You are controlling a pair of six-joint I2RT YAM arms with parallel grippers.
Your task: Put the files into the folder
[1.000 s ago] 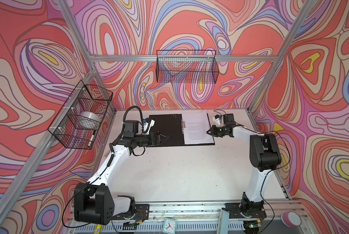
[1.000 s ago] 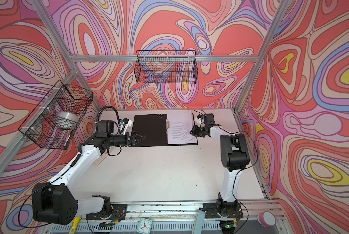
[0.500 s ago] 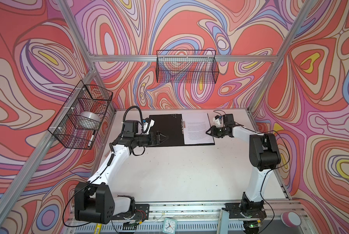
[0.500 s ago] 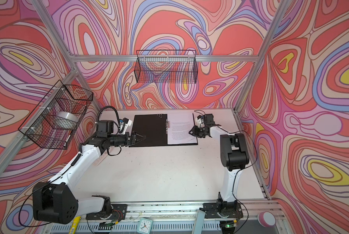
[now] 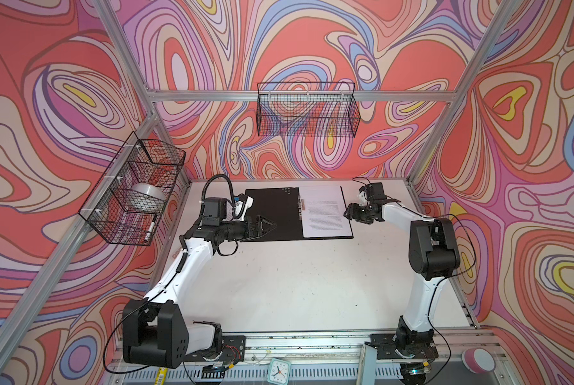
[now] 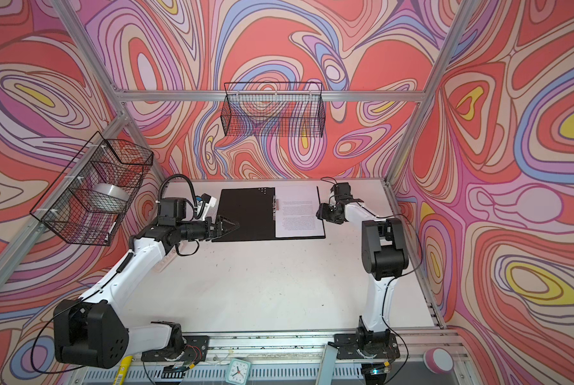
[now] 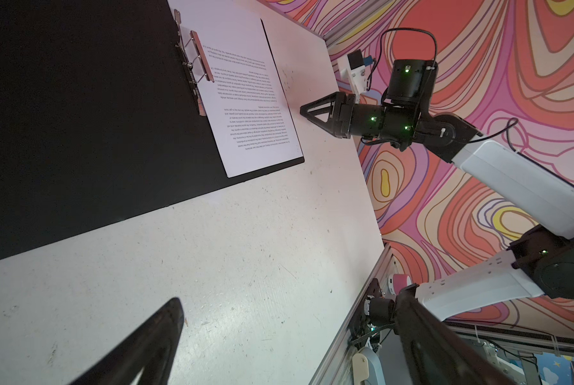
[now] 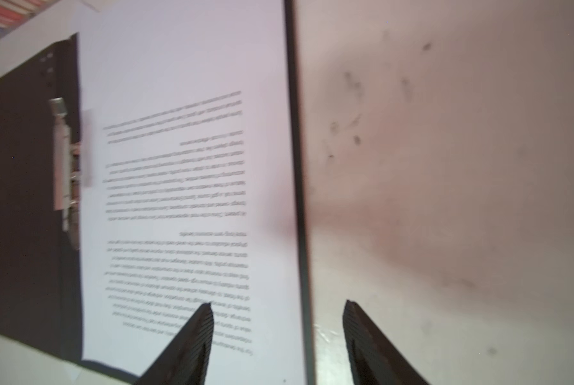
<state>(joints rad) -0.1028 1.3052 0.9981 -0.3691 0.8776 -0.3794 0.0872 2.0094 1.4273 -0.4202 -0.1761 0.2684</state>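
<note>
At the back of the table [image 5: 295, 283], the folder [image 5: 272, 206] lies open and flat with its black inside up. A few small pale dots sit near the far corner of its left half. A metal clip [image 5: 301, 206] runs along the spine in the middle.

The files [image 5: 325, 213] are white sheets with blocks of small black text. They lie squared up on the folder's right half, and a thin black strip of folder shows along their right and near edges. Their left edge sits at the clip; cannot tell if it is tucked under, or how many sheets there are.

The left gripper [image 5: 267, 225] is over the folder's left half, by its near edge, jaws spread wide, nothing in them. The right gripper [image 8: 278, 303] is just off the folder's right edge, jaws apart and empty. In the blurry right wrist view, one finger is over the paper and one over bare table, with the folder edge between.
</note>
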